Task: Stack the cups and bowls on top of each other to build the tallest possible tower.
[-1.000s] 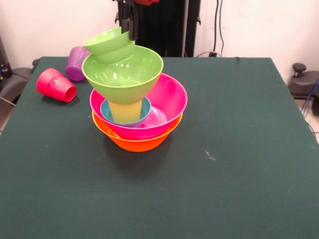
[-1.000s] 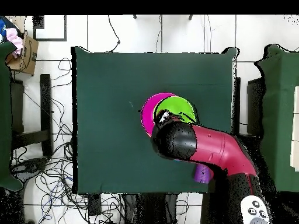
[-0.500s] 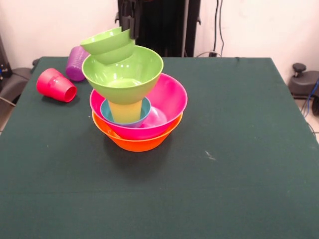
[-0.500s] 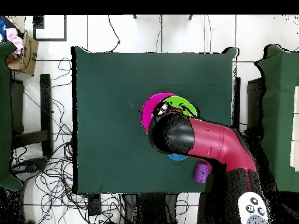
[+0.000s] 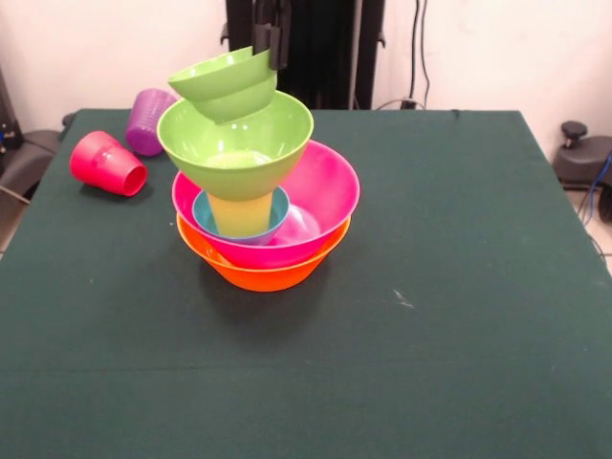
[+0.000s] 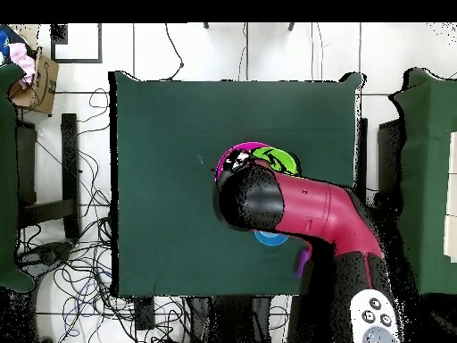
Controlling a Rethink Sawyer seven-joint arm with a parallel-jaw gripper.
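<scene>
The tower stands left of the table's middle: an orange bowl (image 5: 263, 275) at the bottom, a pink bowl (image 5: 325, 196) in it, a blue bowl (image 5: 251, 229) inside that, the yellow cup (image 5: 239, 212), and a medium green bowl (image 5: 239, 139) on top. My gripper (image 5: 271, 43) comes down from above, shut on the rim of the small green bowl (image 5: 225, 84), and holds it tilted just above the medium green bowl's far left rim. The red cup (image 5: 107, 164) and the purple cup (image 5: 148, 120) lie on their sides at the far left. In the overhead view the arm (image 6: 294, 205) hides most of the tower.
In the overhead view another blue bowl (image 6: 268, 238) shows under the arm, on the robot's side of the tower. A sliver of the purple cup (image 6: 303, 259) shows beside the arm. The green table (image 5: 459, 287) spreads wide to the right of and in front of the tower.
My gripper has carried the small green bowl to the right in the front view, closer over the medium green bowl. The tower and the loose cups have not moved.
</scene>
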